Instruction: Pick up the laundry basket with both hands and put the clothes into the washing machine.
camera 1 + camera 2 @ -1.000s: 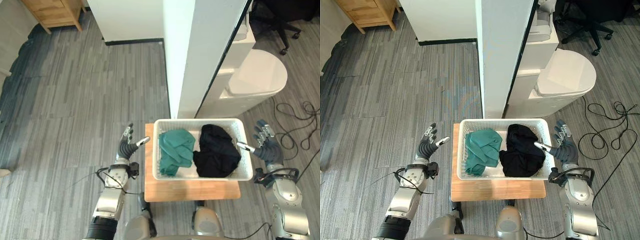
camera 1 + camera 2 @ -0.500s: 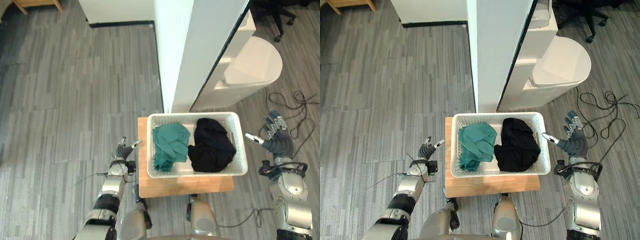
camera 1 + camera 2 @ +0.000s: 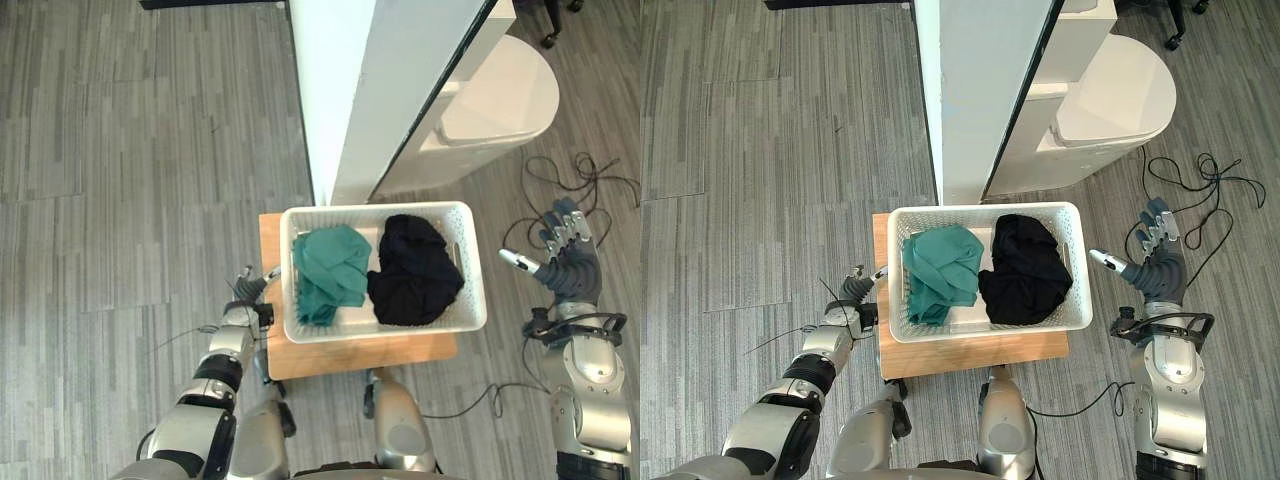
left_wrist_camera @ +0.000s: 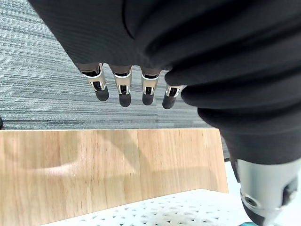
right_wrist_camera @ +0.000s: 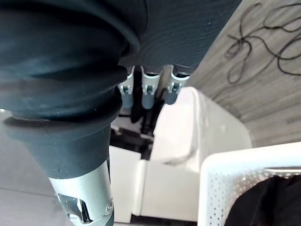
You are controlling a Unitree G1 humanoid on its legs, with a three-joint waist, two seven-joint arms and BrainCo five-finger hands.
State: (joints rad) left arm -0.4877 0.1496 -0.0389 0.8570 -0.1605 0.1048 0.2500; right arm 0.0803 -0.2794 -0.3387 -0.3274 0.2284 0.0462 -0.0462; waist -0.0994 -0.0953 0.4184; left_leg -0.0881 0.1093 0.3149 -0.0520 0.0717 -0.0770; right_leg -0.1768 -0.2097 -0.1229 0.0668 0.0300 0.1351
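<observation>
- Count: one white laundry basket, two garments in it, one wooden table under it, two robot hands beside it.
- The green garment lies bunched in the basket's 9 o'clock half. The black garment fills the 3 o'clock half, and the two touch in the middle.
- The basket sits on the table, with bare wood showing along its 6 and 9 o'clock sides.
- The left hand is at the basket's 9 o'clock, just beside its wall at the table's edge, released and holding nothing. Whether it touches the basket cannot be told.
- The right hand is at 3 o'clock, apart from the basket and over the grey plank floor, released with its digits spread.
- A white pillar rises at the basket's 12 o'clock, close against its far rim. A white unit with a rounded lid stands at about 1 o'clock behind it.
- The left wrist view adds straight fingers above the wood, with the basket's perforated rim near the thumb.
- The right wrist view adds straight fingers, the basket's corner and black cloth inside.
</observation>
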